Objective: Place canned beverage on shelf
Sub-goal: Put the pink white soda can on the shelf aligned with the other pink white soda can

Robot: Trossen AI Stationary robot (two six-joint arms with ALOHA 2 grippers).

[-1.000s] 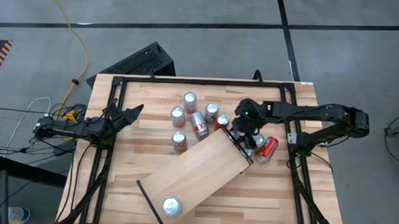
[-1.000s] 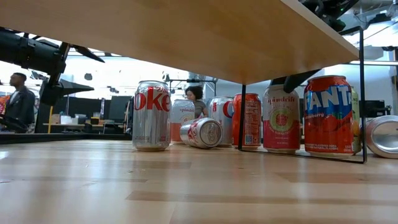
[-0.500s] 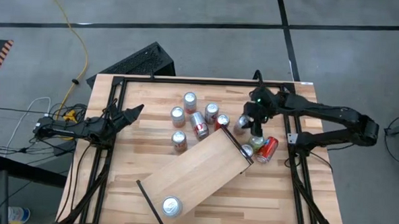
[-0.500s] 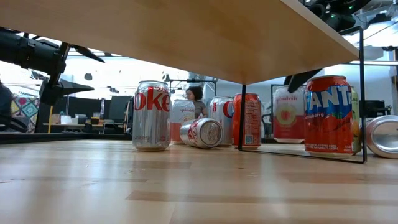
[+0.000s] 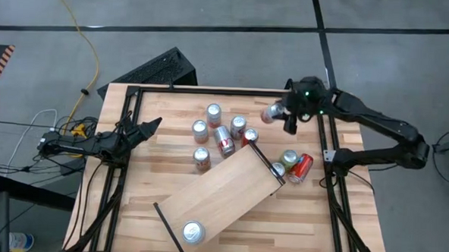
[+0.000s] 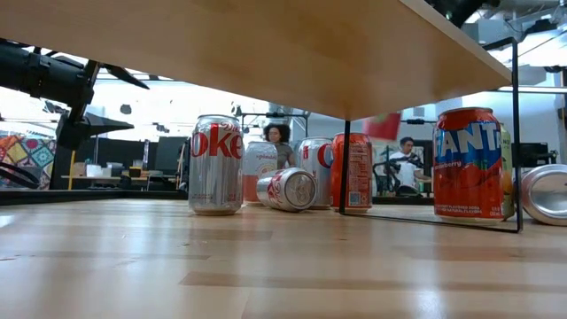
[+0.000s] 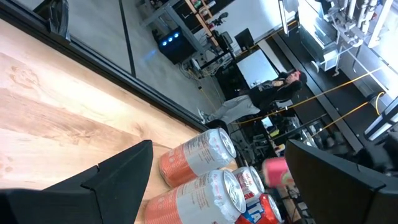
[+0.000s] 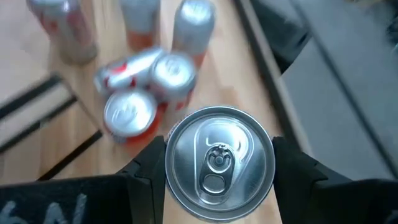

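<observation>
A pink-and-silver canned beverage (image 5: pixel 270 113) hangs above the table's far right part, with my right gripper (image 5: pixel 279 116) shut on it. The right wrist view shows its silver top (image 8: pixel 219 163) facing the camera. In the low view only its pink lower end (image 6: pixel 383 126) shows. The shelf (image 5: pixel 220 193), a pale board, lies slantwise across the table's near middle, and one can (image 5: pixel 193 232) stands on its near left end. My left gripper (image 5: pixel 153 125) waits open at the table's left side, level, with nothing between its fingers (image 7: pixel 118 177). My right gripper pinches the can's side wall (image 8: pixel 168 180) between its two fingers, one finger (image 8: pixel 144 177) on each side, just below the top rim. The fingers slant down from the table's far right. The can is lifted clear of the table and tilted.
Several cans (image 5: pixel 224 132) stand or lie on the table behind the shelf. A green can (image 5: pixel 288 158), a lying red one (image 5: pixel 300 168) and a third (image 5: pixel 277 170) sit by the shelf's right end. A black frame (image 5: pixel 211 93) edges the table. People show in the room beyond.
My right gripper has risen and gone from beside the shelf's right end toward the table's far edge, tipping as it went. The pink can, which stood upright on the table, has come up with it and now hangs tilted, clear of the table.
</observation>
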